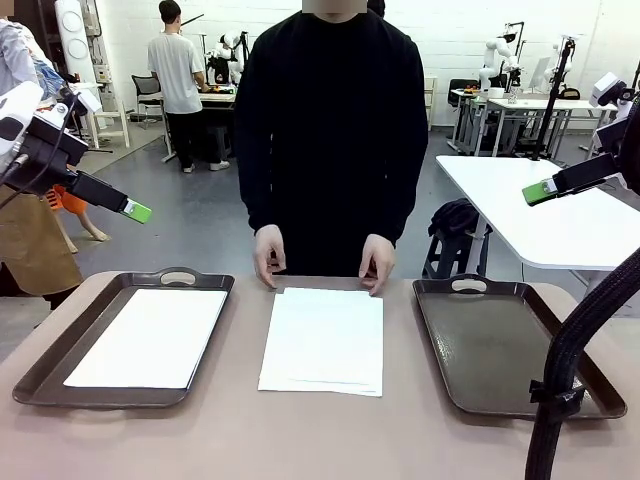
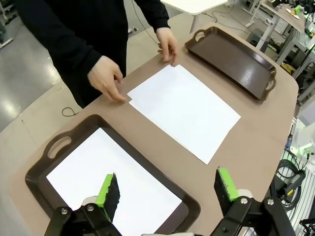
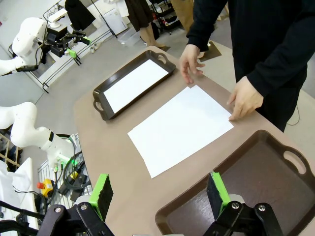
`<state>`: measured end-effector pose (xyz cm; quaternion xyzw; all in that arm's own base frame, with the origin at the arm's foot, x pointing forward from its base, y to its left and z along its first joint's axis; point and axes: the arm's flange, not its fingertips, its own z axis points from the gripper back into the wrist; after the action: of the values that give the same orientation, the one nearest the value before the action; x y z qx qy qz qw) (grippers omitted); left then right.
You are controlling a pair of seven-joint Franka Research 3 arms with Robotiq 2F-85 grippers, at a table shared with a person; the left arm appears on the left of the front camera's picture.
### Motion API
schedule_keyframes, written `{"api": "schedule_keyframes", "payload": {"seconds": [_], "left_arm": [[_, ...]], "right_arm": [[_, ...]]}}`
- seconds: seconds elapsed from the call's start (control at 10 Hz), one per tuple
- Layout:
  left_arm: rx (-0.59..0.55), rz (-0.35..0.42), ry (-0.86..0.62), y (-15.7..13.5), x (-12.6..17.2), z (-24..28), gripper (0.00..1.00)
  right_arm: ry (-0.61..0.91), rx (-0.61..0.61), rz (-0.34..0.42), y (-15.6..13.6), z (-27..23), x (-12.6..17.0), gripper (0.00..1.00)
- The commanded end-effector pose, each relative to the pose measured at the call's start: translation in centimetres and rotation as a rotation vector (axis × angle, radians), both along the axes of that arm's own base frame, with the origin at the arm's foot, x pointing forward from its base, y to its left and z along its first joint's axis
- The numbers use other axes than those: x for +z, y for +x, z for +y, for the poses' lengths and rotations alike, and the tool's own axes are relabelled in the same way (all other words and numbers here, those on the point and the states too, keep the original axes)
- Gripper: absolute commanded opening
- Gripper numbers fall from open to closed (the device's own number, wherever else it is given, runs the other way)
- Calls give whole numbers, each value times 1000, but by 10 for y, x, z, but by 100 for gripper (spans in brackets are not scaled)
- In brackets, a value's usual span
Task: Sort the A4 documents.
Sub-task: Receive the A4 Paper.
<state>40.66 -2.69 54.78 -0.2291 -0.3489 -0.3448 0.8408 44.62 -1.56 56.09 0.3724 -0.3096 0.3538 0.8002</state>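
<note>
Paper lies in two places: a stack of white A4 pages sits on the table between the two trays, its near edges slightly fanned. A single sheet lies flat on the floor of the left tray, inside the rim. The right tray is dark brown, with a handle cut-out at its far end. Across the table a person in a black top stands with both hands down at the stack's far edge. One hand is at one far corner and the other hand at the opposite corner, fingertips touching or nearly touching the paper (the front view does not settle which). The left gripper hangs high over the table, jaws spread wide and holding nothing. In its wrist view one green pad shows against the sheet in the tray and the other against bare table. The right gripper hangs high too, jaws wide and holding nothing, one pad against bare table and the other against the right tray's rim. Both grippers are well apart from the stack.
</note>
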Motion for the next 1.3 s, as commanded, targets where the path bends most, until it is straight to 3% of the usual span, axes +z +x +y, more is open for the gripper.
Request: {"api": "schedule_keyframes", "payload": {"seconds": [0.0,1.2], "left_arm": [[-3,-1,1,-2,-1,1,100],[-3,-1,1,-2,-1,1,100]], "right_arm": [[7,5,-1,-1,1,0,100],[7,5,-1,-1,1,0,100]]}}
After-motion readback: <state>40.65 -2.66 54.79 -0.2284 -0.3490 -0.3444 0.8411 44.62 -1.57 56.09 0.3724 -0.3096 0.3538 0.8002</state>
